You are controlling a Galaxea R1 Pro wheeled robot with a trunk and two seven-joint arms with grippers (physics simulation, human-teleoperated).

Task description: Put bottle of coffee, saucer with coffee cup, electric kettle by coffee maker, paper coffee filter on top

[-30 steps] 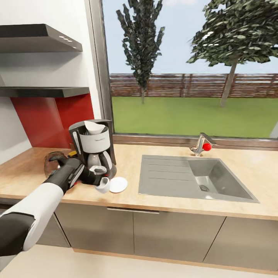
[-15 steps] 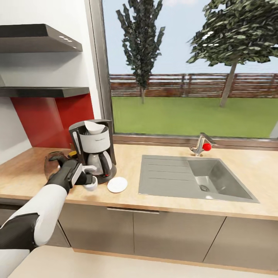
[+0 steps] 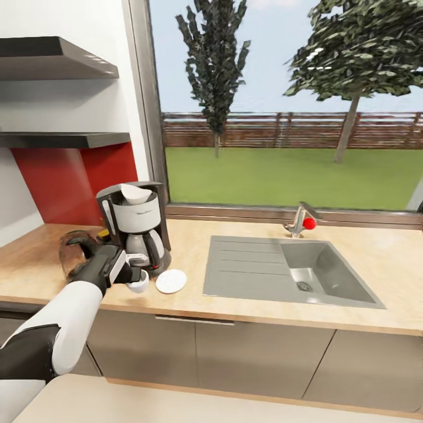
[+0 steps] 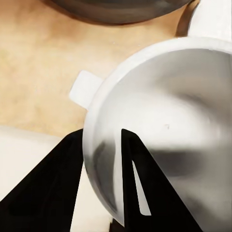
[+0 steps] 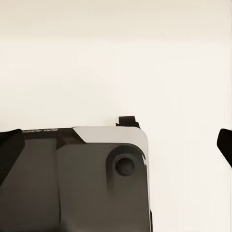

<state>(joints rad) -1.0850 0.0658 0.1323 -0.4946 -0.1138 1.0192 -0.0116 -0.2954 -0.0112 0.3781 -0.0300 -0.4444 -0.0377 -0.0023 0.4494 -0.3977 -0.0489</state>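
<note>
A: Why is the left gripper holding the coffee cup by its wall?

B: In the left wrist view one dark finger sits inside the coffee cup and the other outside, so the jaws are clamped on the rim. That grip keeps the cup upright and leaves its base free to set down.

A: And the cup sits where?

B: At lower left of the head view, just above the countertop near its front edge, in front of the coffee maker and just left of the saucer.

A: Is the saucer empty?

B: Yes, lying flat beside the machine's base. I judge the cup needs a short carry rightward onto it.

A: The other items?

B: A paper coffee filter rests in the machine's top; the electric kettle stands left of it, partly behind the arm.

A: The right gripper?

B: Its dark fingertips sit wide at the frame edges with nothing between them, so it is spread and empty.
</note>
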